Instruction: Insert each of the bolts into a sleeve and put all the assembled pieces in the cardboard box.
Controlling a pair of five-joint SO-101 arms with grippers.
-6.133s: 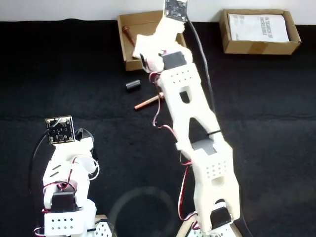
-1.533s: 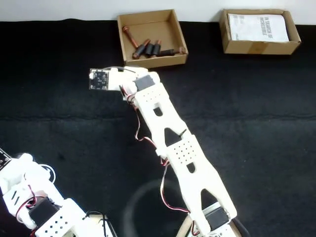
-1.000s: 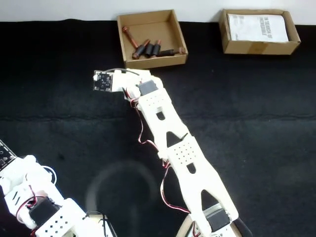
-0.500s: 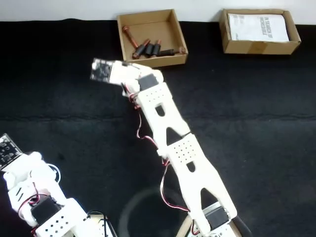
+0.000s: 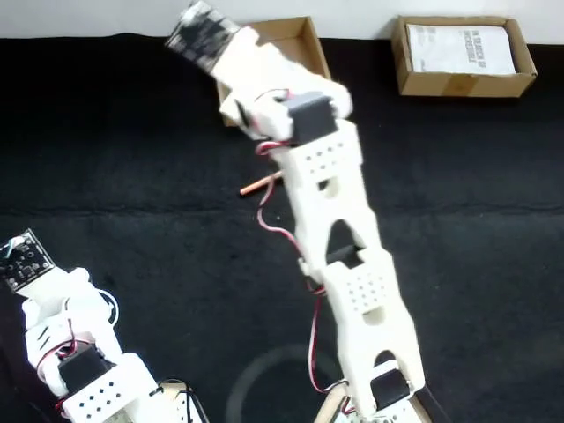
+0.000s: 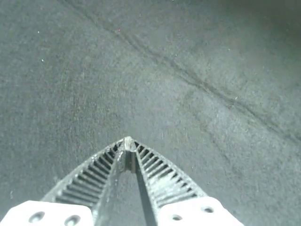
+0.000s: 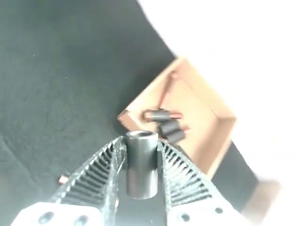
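My right jaws are clamped on a dark sleeve (image 7: 141,165), its open end toward their tips, above the black counter (image 5: 458,220) and near the cardboard box (image 7: 207,113). In that box lie a few assembled pieces (image 7: 162,114) and what looks like a bare bolt (image 7: 167,89), though it is blurred. One copper bolt (image 5: 260,185) lies on the counter beside my right arm. My left jaws are pressed together, low over the counter.

Black felt-like table cover (image 5: 493,264), faint crease (image 5: 476,210) across it, white strip (image 5: 106,16) along the far edge
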